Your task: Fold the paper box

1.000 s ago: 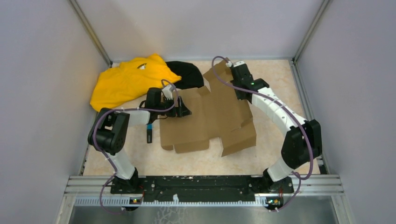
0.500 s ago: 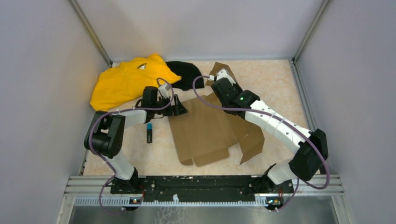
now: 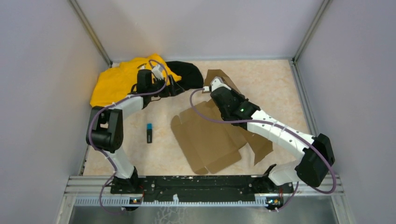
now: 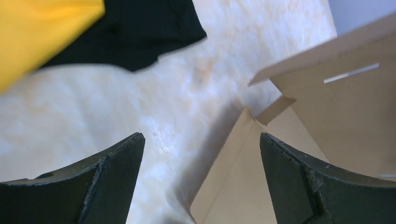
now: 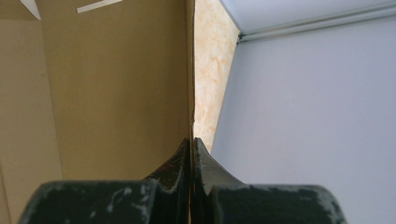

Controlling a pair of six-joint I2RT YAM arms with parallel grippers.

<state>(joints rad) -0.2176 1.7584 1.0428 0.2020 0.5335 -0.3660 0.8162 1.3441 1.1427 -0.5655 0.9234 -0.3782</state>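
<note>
Paper box (image 3: 210,140) has twisted and slid nearer the arm bases than half a second ago. It's mostly flat on the surface (image 3: 280,88), down and to the right of the left pincer (image 4: 201,138). That one has swung off the sheet's corner, fingers wide apart and holding nothing. Right pincer (image 5: 193,142) is clamped tight on the sheet's far edge, with that flap tilted up. Black cloth (image 3: 189,74) and yellow cloth (image 3: 116,81) sit just past the left pincer.
</note>
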